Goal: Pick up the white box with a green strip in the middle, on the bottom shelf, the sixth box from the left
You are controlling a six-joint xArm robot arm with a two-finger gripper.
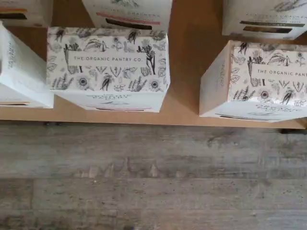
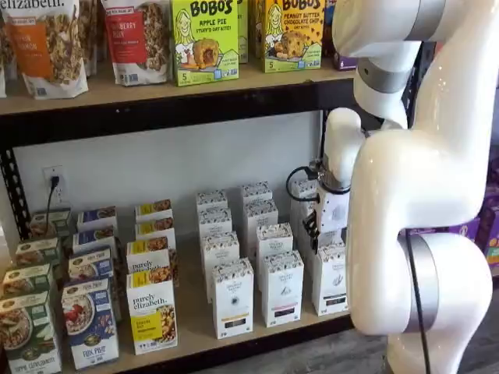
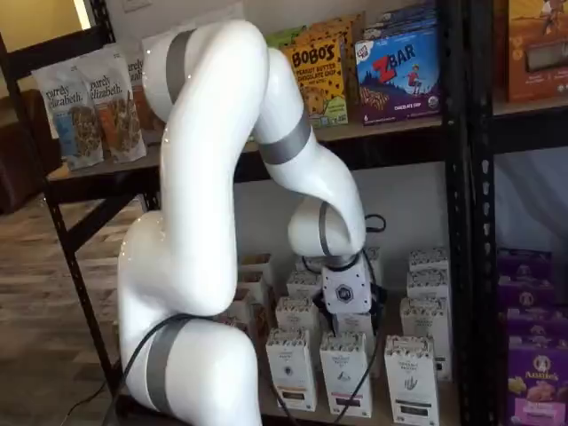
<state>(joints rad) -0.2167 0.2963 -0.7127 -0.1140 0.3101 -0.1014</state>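
Target box: not singled out with certainty; the green strip cannot be made out on any white box, so only its place among the white boxes at the right of the bottom shelf can be given
White boxes seen from above: two botanical-print tops are shown in the wrist view, one printed "THE ORGANIC PANTRY CO.", a second with the same words cut off
Shelf board: pale tan wood, its front edge seen above grey plank flooring
Gripper: its white body is seen low above the white boxes in both shelf views; the black fingers are seen standing open and nothing is seen held
Neighbours: "purely elizabeth." boxes stand to the left
Upper shelf: "BOBO'S APPLE PIE" box is read
Obstruction: the white arm covers the shelf's right end
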